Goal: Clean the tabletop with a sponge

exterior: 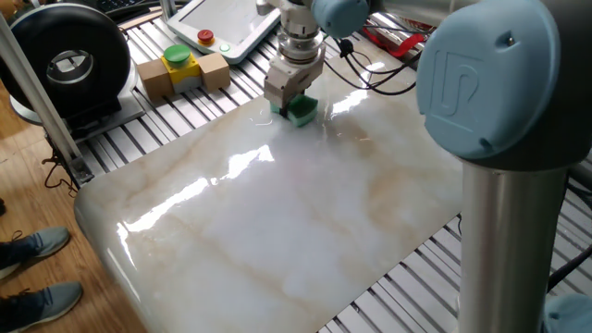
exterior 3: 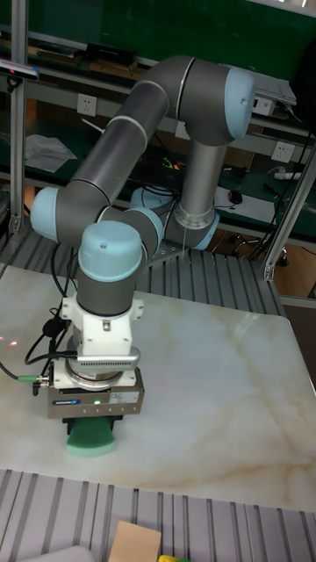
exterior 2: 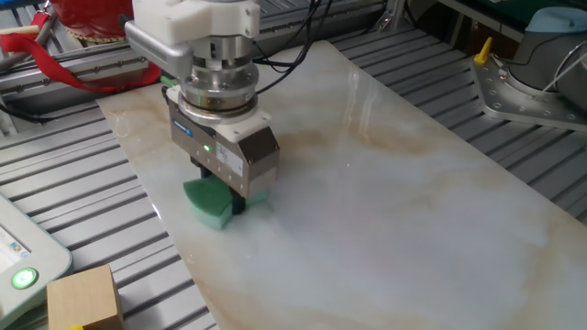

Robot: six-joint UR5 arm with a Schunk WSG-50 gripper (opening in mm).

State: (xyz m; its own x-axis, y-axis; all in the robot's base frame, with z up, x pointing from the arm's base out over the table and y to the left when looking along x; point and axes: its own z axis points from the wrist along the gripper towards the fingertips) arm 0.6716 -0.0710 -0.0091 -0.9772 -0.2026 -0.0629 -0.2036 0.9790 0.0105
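— Glossy marble-patterned tabletop (exterior: 277,222), white-grey with tan-brown veins and rounded corners, filling the middle of both fixed views; bright glare streaks across the left half in one fixed view. Ribbed grey aluminium frame (exterior: 185,116) all round it.

— And the sponge?

— Small bright green sponge (exterior 2: 209,200), block-shaped with a wavy edge, held against the slab near its edge: upper centre of one fixed view (exterior: 302,110), left of centre in the other, lower left in the tall view (exterior 3: 90,436). Soft, matt look against the shiny stone.

— Gripper state?

— Gripper (exterior 2: 231,197) pointing straight down, jaws narrowed onto the sponge, clamping it from two sides; green foam sticking out past the boxy metal body on the left side of the frame. Small green light on the gripper housing. White plastic bracket and ringed metal flange above, black cables trailing off.

— Arm?

— Smooth grey tubes with pale blue caps at the joints; one big round cap (exterior: 490,74) filling the right side of one fixed view.

— Anything else nearby?

— Yellow box (exterior: 180,74) with a green button on top, between two wooden blocks, upper left of one fixed view, on the frame, well apart from the sponge. White panel with a red button (exterior: 204,37) behind it. Black round device (exterior: 65,60) at far upper left. Grey shoes (exterior: 37,250) on the wood floor, lower left. Red item (exterior 2: 92,14) at top left of the other fixed view.
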